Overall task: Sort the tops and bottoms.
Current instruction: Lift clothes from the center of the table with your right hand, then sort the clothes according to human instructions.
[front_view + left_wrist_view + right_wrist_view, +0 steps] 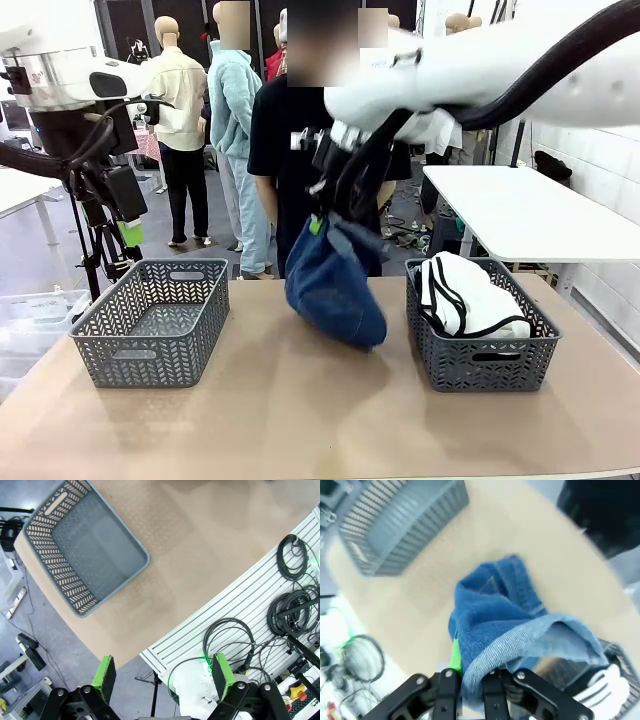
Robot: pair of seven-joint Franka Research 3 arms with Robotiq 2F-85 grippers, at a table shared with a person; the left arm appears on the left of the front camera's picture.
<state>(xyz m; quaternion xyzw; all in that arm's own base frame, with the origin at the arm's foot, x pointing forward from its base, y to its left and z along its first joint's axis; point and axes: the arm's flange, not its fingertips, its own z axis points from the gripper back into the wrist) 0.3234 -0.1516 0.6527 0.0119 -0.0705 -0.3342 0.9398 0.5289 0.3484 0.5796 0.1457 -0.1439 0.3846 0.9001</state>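
**Denim, plastic weave, matt board**

The jeans are dark blue denim, coarse twill outside and paler on the turned-out inside. The white top looks like soft knit cloth with black piping. Both baskets are grey moulded plastic, pierced in a lattice, dull sheen. The tabletop is matt tan board, smooth. The arm shells are glossy white plastic; the pincer pads are matt green rubber.

Dark blue denim is showing a paler blue lining; the white top is wearing thin black edging; 2 grey lattice baskets are sitting on the tan table.
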